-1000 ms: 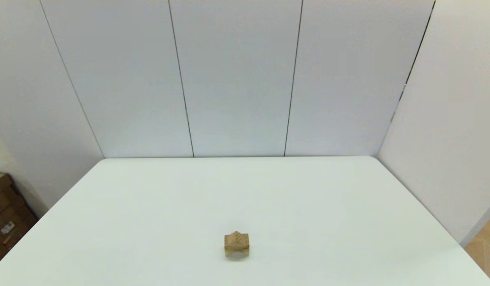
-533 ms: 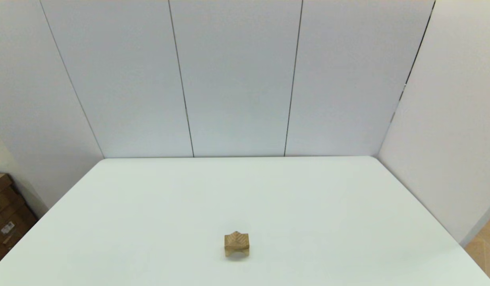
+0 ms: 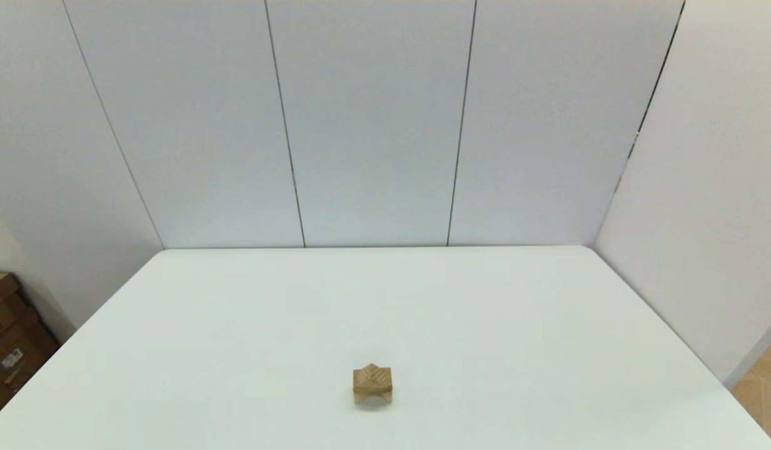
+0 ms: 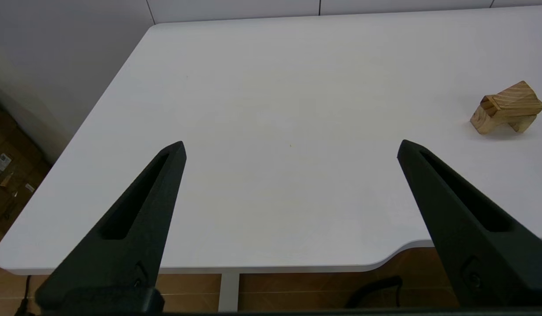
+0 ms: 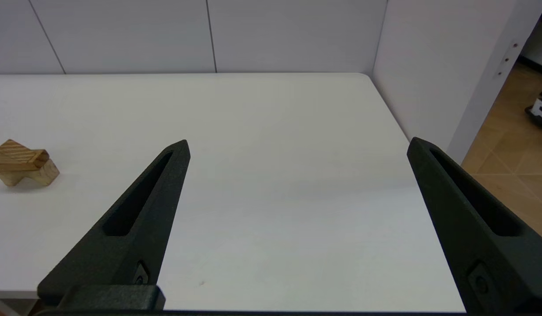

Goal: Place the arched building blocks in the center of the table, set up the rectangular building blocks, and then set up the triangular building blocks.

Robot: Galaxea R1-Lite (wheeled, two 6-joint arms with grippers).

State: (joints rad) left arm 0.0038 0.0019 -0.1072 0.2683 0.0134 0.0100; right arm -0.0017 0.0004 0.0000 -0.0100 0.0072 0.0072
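Near the front middle of the white table (image 3: 485, 312) stands a small stack of wooden blocks. The arched block (image 3: 362, 394) is at the bottom with its cut-out facing down. A ridge of grained wood, the triangular block (image 3: 372, 373), tops the stack. The left wrist view shows the rectangular block (image 4: 514, 111) lying between the arch (image 4: 481, 123) and the triangular block (image 4: 514, 93). My left gripper (image 4: 290, 147) hangs open over the table's near left edge, well away from the stack. My right gripper (image 5: 297, 142) is open at the near right, with the stack (image 5: 23, 166) far off to its side. Neither arm appears in the head view.
White wall panels (image 3: 373, 125) close the table's far and right sides. Brown cardboard boxes (image 3: 7, 340) stand on the floor past the left edge. Tan floor (image 3: 763, 390) shows beyond the right corner.
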